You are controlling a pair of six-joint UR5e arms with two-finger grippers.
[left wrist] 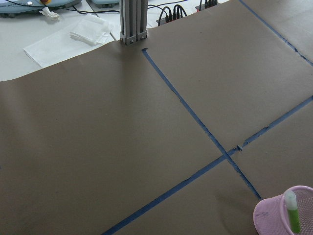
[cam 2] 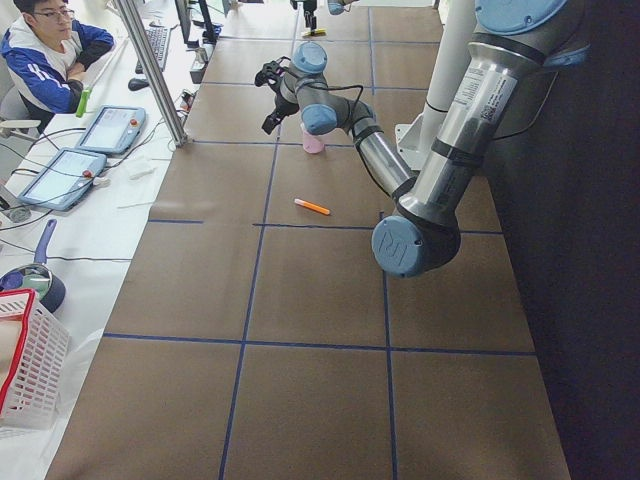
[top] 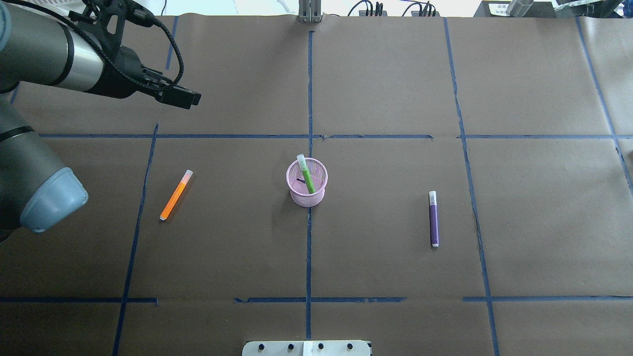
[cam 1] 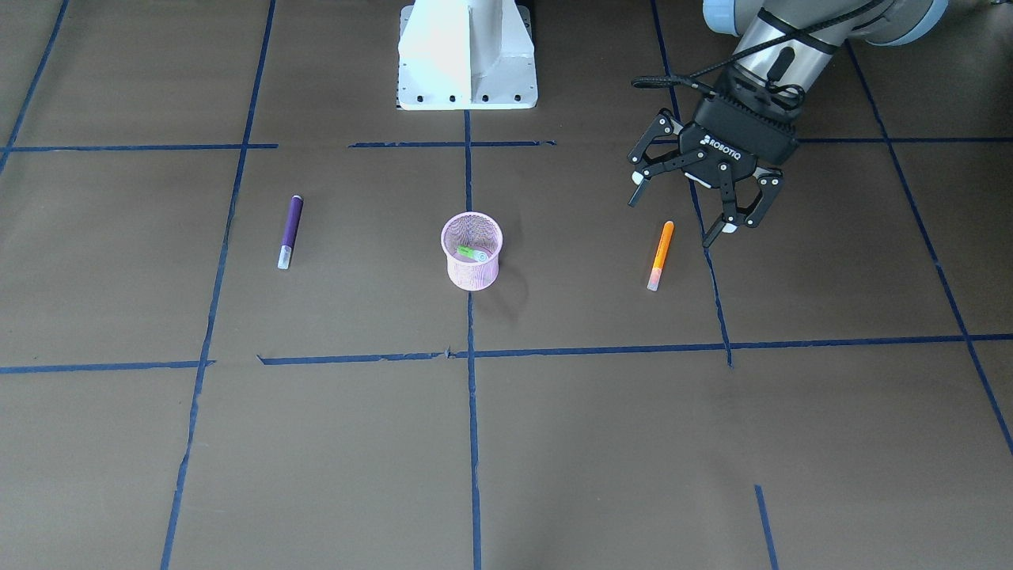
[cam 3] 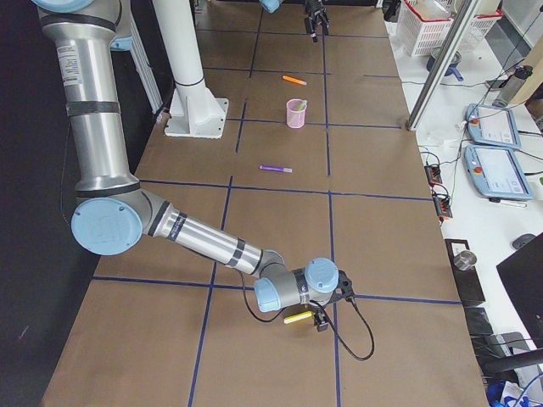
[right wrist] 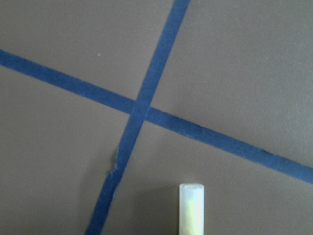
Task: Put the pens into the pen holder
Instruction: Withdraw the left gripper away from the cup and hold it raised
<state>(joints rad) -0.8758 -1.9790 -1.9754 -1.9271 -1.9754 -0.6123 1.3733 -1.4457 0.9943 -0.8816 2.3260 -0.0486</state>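
Step in hand, judged: second pickup. Green pen (top: 306, 175) leans inside pen holder (top: 316, 198) at counter centre. Orange pen (cam 1: 660, 255) lies flat toward counter's left edge, purple pen (cam 1: 290, 231) flat toward right edge, both well apart from holder. Left tool (cam 1: 675, 215) hangs raised near orange pen, fingers spread, empty. Right tool (cam 3: 322, 318) sits low near counter's right end; cannot tell its grip. Next move likely calls for right tool's fingers straddling yellow barrel, squeeze mid-length.

Counter (top: 395, 74) papered brown, blue tape grid (top: 308, 247). Aluminium post (left wrist: 133, 22) at far edge. White side desk (cam 2: 90, 225): two tablets (cam 2: 110, 130), operator (cam 2: 50, 50) seated, white basket (cam 2: 30, 370).
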